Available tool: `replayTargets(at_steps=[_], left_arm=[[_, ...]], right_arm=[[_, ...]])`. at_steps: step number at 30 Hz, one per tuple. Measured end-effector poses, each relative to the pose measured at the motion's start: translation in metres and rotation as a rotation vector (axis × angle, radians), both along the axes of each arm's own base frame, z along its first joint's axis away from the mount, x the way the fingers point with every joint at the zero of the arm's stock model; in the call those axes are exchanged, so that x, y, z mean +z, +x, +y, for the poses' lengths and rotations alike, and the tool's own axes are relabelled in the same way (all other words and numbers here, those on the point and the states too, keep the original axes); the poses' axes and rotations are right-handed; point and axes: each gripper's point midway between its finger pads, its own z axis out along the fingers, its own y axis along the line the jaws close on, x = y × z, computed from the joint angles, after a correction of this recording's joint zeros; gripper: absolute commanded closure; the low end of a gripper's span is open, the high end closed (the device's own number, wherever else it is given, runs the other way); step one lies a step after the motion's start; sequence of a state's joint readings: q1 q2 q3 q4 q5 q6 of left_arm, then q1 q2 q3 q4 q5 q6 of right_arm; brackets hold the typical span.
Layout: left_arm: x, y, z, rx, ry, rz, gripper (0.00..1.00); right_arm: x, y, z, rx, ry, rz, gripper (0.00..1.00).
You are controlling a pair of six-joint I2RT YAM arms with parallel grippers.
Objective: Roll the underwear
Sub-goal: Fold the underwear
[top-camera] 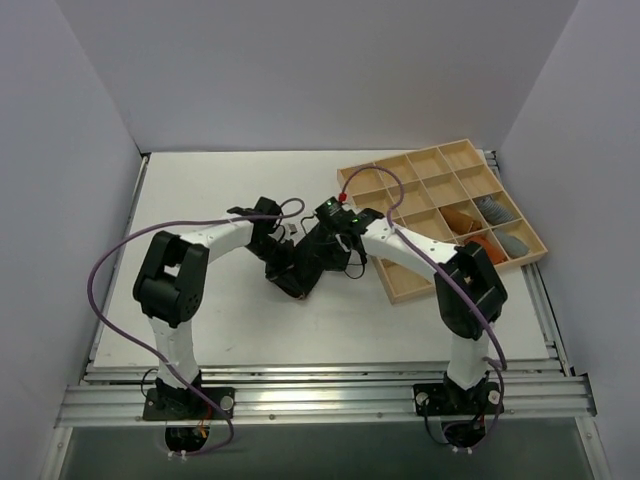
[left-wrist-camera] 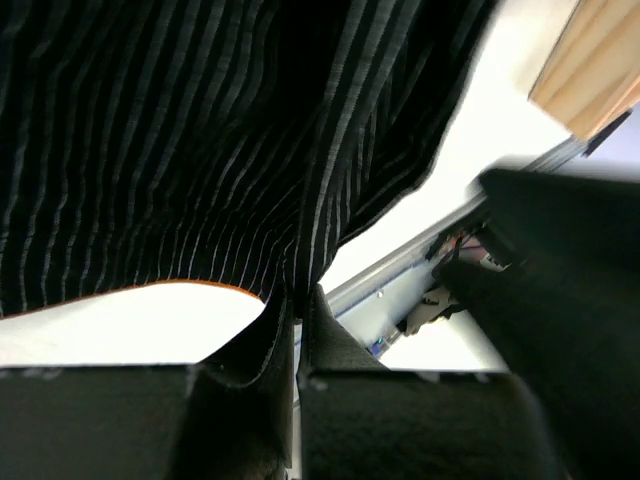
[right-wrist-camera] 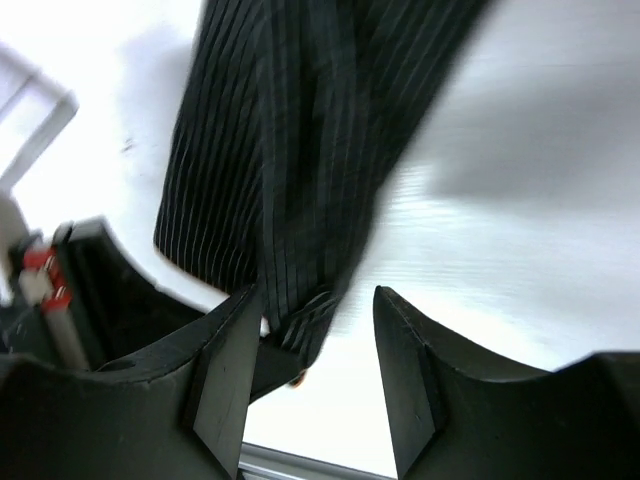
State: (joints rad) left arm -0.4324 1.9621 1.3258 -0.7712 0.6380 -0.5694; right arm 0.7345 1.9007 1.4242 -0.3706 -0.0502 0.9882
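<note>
Plainly, the left claw is clamped tight on a low edge of the underwear, seemingly to anchor the striped black cloth, which is gathered near the middle of the desk between both arms. Just right of it, the right claw has its jaws apart astride a hanging fold, gripping nothing, probably readying a fresh hold. Bare desk lies open to the left and near side, while the wooden tray sits close on the right, limiting room there.

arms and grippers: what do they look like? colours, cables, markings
White links and black joint housings on left arm and right arm, a purple cable looped along each. Matte black and blocky: left gripper and right gripper. Green and red lights at the right wrist.
</note>
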Motion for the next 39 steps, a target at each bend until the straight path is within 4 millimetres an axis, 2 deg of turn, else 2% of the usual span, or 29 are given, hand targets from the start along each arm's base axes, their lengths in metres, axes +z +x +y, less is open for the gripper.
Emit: replayTargets(at_steps=[3,6,8,10,12,14,17,19,22,24,31,36,39], left_arm=[[0.007,-0.016,-0.011,-0.015,-0.003,-0.001,0.98],[0.023,-0.027,-0.026,-0.024,-0.024,-0.024,0.98],[0.034,-0.032,-0.035,-0.026,-0.044,-0.043,0.98],[0.045,-0.034,-0.039,-0.023,-0.062,-0.061,0.98],[0.051,-0.032,-0.040,-0.012,-0.072,-0.073,0.98],[0.050,-0.029,-0.037,0.000,-0.071,-0.074,0.98],[0.040,-0.031,-0.028,0.017,-0.055,-0.050,0.98],[0.032,-0.035,-0.023,0.026,-0.041,-0.027,0.98],[0.023,-0.041,-0.017,0.035,-0.027,-0.002,0.98],[0.019,-0.043,-0.016,0.037,-0.024,0.008,0.98],[0.017,-0.037,-0.015,0.052,-0.048,0.014,0.98],[0.016,-0.029,-0.009,0.084,-0.062,0.014,0.97],[0.011,-0.021,0.007,0.136,-0.062,0.035,0.97]], right_arm=[[0.007,0.000,-0.035,-0.067,0.002,0.001,0.57],[0.025,0.001,-0.069,-0.129,0.024,-0.032,0.57],[0.040,0.004,-0.087,-0.154,0.038,-0.069,0.63],[0.054,0.006,-0.094,-0.157,0.053,-0.106,0.72],[0.060,0.008,-0.093,-0.142,0.060,-0.134,0.80],[0.056,0.011,-0.091,-0.129,0.060,-0.141,0.88],[0.034,0.015,-0.088,-0.114,0.035,-0.116,0.93],[0.011,0.019,-0.085,-0.097,0.007,-0.084,0.95],[-0.019,0.026,-0.080,-0.065,-0.032,-0.039,0.96],[-0.028,0.035,-0.075,-0.048,-0.043,-0.030,0.97],[-0.029,0.075,-0.051,-0.014,-0.030,-0.077,0.98],[-0.059,0.085,-0.049,-0.001,-0.067,-0.040,1.00],[-0.059,0.093,-0.050,0.008,-0.076,-0.051,1.00]])
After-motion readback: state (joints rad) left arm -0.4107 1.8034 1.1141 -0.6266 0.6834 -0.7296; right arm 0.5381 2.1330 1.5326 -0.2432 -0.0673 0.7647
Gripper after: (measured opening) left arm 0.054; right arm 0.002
